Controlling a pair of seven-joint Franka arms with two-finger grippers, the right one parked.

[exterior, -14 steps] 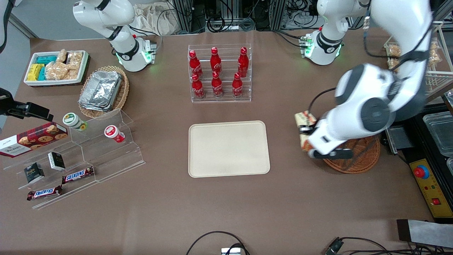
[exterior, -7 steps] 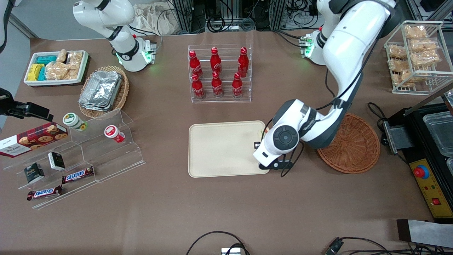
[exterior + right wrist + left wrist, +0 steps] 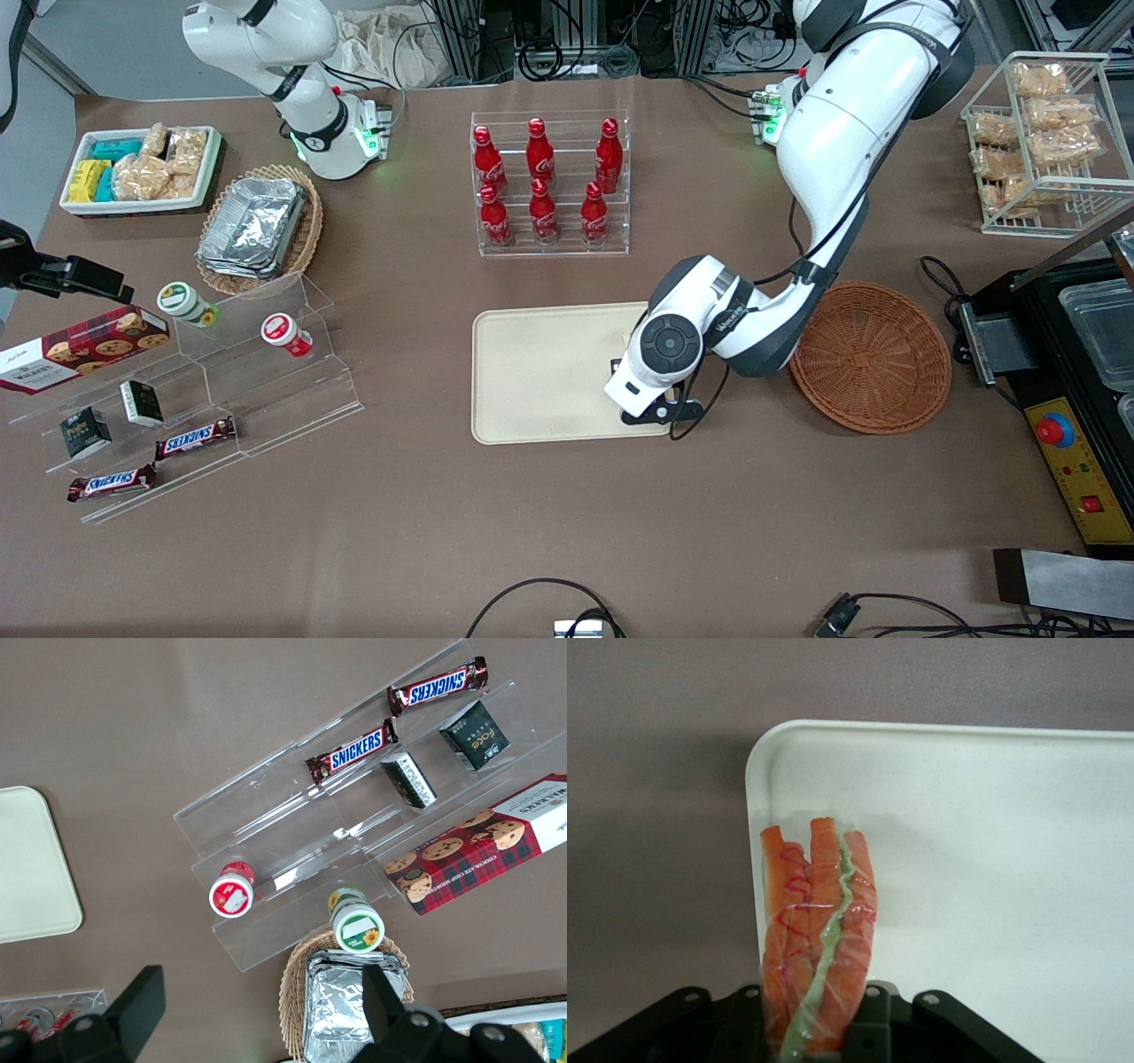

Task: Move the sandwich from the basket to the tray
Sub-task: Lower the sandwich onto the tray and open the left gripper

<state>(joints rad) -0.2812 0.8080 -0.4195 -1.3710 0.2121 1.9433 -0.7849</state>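
Note:
My left gripper (image 3: 819,1032) is shut on the sandwich (image 3: 819,921), a wrapped wedge showing orange-red layers and a pale green strip. It hangs just above a corner of the cream tray (image 3: 966,859). In the front view the arm's wrist (image 3: 664,350) stands over the tray (image 3: 549,372) at its edge toward the working arm's end and hides the sandwich. The round reddish-brown basket (image 3: 873,354) lies beside the tray, toward the working arm's end, with nothing in it.
A clear rack of red bottles (image 3: 551,182) stands farther from the front camera than the tray. An acrylic stand with snacks (image 3: 221,381), an oval basket of foil containers (image 3: 257,226) and a white snack bin (image 3: 142,168) lie toward the parked arm's end. A wire rack (image 3: 1041,133) stands farther back than the basket.
The left arm has swung from above the basket to over the tray's edge, carrying the sandwich. The basket now shows in full and holds nothing.

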